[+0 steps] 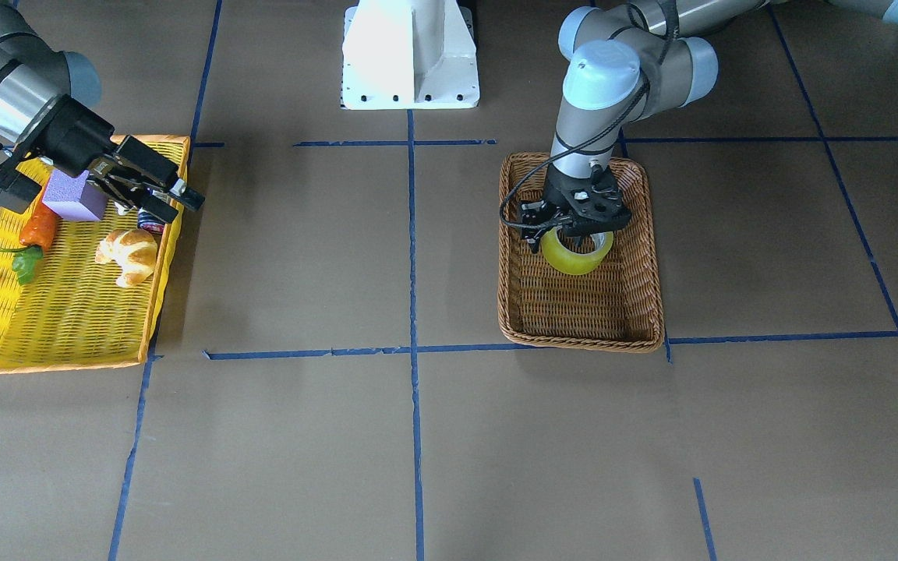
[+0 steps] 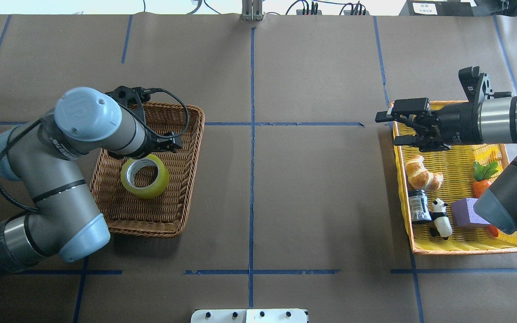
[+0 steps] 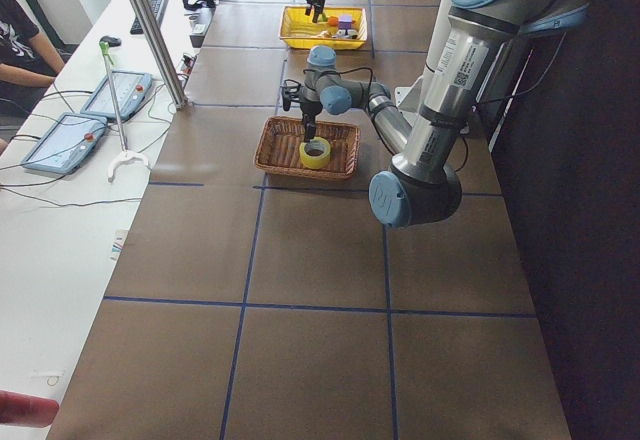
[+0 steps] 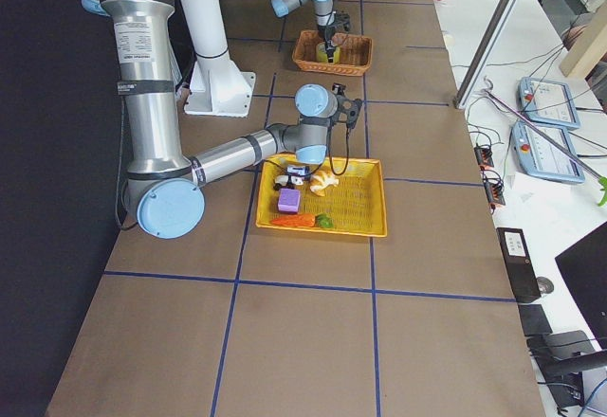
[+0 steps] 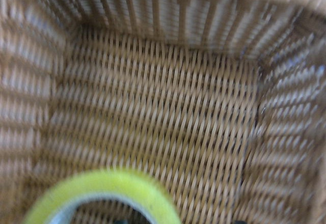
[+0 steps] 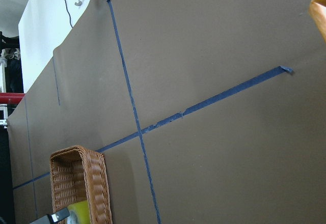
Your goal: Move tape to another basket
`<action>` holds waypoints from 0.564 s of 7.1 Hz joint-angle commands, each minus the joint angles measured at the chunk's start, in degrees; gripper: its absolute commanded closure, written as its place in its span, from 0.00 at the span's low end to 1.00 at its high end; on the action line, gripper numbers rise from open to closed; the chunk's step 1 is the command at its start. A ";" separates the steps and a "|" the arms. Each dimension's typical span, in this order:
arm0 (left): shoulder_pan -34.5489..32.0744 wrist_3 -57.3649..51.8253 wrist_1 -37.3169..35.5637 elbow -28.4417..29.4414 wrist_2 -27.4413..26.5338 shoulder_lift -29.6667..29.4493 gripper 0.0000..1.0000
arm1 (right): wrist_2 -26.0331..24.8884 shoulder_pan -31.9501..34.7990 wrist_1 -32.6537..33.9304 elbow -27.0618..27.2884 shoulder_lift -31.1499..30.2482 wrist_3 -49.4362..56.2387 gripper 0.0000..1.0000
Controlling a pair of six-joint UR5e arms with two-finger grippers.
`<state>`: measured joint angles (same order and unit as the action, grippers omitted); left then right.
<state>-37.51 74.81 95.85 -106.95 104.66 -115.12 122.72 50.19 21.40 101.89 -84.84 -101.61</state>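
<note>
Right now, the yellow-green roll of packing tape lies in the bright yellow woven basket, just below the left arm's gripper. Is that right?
Not quite. The yellow-green roll of packing tape lies in the brown woven wicker basket, not the bright yellow woven basket. The overhead exterior view shows this plainly. The rest holds: it sits just below the left gripper.

Front-facing cam: across the table [image 1: 301,257] from the robot, looks steeply down, robot base [image 1: 410,54] at top. Overhead cam: above the robot, looks forward and down. Both take in the wicker basket [image 1: 648,265] and yellow basket [image 1: 67,327]. Side cams: at table ends, look lengthwise, far off. Left wrist cam: very near, blurred, inside wicker basket, tape [image 5: 107,183] at lower edge. Right wrist cam: looks across table to distant wicker basket.
</note>
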 commanded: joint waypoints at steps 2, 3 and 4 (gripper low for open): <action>-14.20 -24.77 -20.80 -14.40 6.05 0.77 0.00 | 14.74 15.30 15.43 0.32 -0.93 20.73 0.00; -20.35 -34.20 -21.49 -14.34 12.00 4.16 0.00 | 19.09 20.95 21.96 0.32 -2.24 31.45 0.00; -27.37 -45.26 -21.93 -13.64 15.89 6.46 0.00 | 19.83 24.31 27.07 0.32 -4.26 41.30 0.00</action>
<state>-57.08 42.05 75.55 -120.62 115.50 -111.42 139.59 69.24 41.60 102.18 -87.16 -72.33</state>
